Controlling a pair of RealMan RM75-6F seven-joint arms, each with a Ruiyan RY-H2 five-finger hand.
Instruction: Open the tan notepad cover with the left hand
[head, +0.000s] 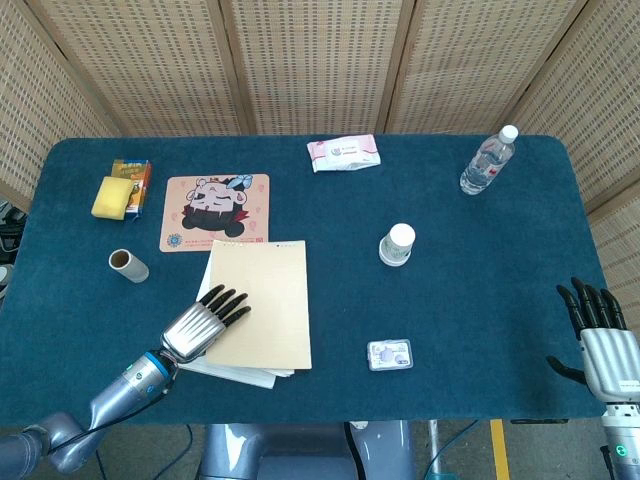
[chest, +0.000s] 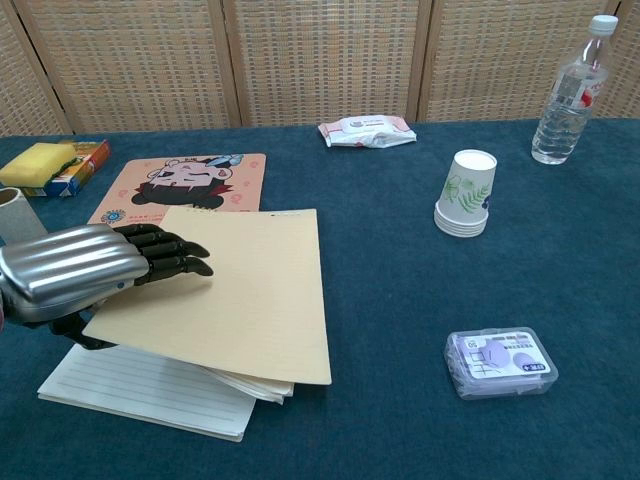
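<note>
Woven cane screens (head: 310, 60) stand behind a bench (head: 480, 300) covered in dark blue cloth. Near its front left, the tan notepad cover (chest: 230, 295) is lifted off the lined pages (chest: 140, 395), its left edge raised while its right side stays low over the pad. The robot's left hand (chest: 85, 270) grips that raised edge: the dark fingers (chest: 165, 255) lie flat and close together on top of the cover, and in the chest view the thumb shows beneath it. From the head view the same hand (head: 205, 322) covers the pad's left side.

The right hand (head: 600, 335) hovers at the bench's front right corner, well apart from everything, fingers spread and holding nothing.

Just behind the notepad lies a pink cartoon mouse mat (head: 216, 211). Left of it sit a yellow sponge (head: 110, 197) on a small box (head: 134, 180), and nearer the front a cardboard tube (head: 128, 265). A pack of wet wipes (head: 343, 153) rests at the back centre, a water bottle (head: 488, 160) stands at the back right, a stack of paper cups (chest: 466, 192) stands mid-bench, and a small clear plastic case (chest: 498, 361) lies nearer the front edge.
</note>
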